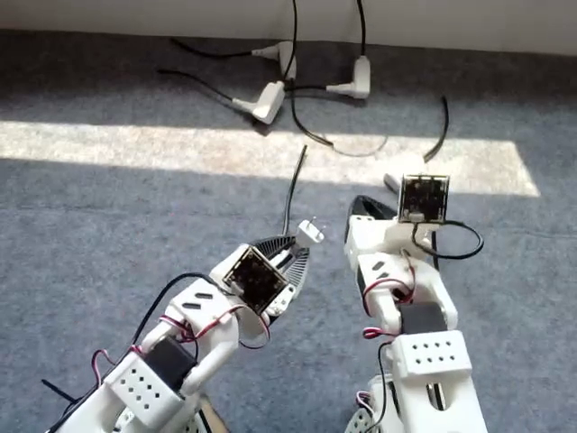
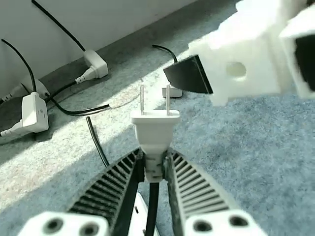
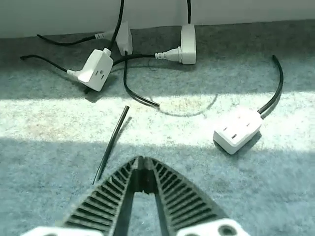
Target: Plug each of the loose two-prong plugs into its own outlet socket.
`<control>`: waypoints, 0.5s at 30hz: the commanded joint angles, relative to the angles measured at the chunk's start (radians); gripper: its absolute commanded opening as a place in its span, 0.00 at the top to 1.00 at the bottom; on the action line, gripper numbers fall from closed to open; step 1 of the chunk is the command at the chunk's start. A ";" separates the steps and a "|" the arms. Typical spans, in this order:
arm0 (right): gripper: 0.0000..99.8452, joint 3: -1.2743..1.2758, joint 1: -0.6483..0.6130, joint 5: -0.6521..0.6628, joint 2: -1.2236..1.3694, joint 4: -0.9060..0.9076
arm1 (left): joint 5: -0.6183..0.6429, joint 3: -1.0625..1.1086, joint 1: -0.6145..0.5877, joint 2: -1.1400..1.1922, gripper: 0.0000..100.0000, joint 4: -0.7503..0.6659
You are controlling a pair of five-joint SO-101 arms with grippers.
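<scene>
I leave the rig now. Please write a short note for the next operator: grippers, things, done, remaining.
Left gripper: shut on a white two-prong plug, prongs pointing away from the arm.
Right gripper: shut, holding nothing.
One socket block lies on the carpet in the sunlit strip, ahead of the right gripper; a second socket block lies nearer the wall.
Done: one plug picked up. Left: push it into a socket. The white pieces by the wall are already joined.

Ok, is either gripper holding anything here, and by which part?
The left gripper holds a white two-prong plug by its narrow rear neck, with the prongs pointing away from it. The right gripper is shut on nothing.
</scene>
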 commanded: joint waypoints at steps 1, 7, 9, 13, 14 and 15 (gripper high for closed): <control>0.99 -0.127 -0.058 -0.009 -0.005 0.008 | 0.009 -0.050 -0.013 0.139 0.99 -0.078; 0.99 -0.071 -0.222 -0.005 -0.097 0.008 | 0.009 -0.116 -0.013 0.320 0.99 -0.149; 0.99 -0.031 -0.257 -0.002 -0.119 0.005 | 0.011 -0.145 -0.013 0.363 0.99 -0.157; 0.99 0.038 -0.239 0.000 -0.113 -0.070 | 0.018 -0.180 -0.012 0.394 0.99 -0.150; 0.99 0.067 -0.222 0.000 -0.099 -0.111 | 0.043 -0.188 -0.012 0.387 0.99 -0.150; 0.99 0.093 -0.206 0.000 -0.076 -0.159 | 0.081 -0.196 -0.012 0.374 0.99 -0.147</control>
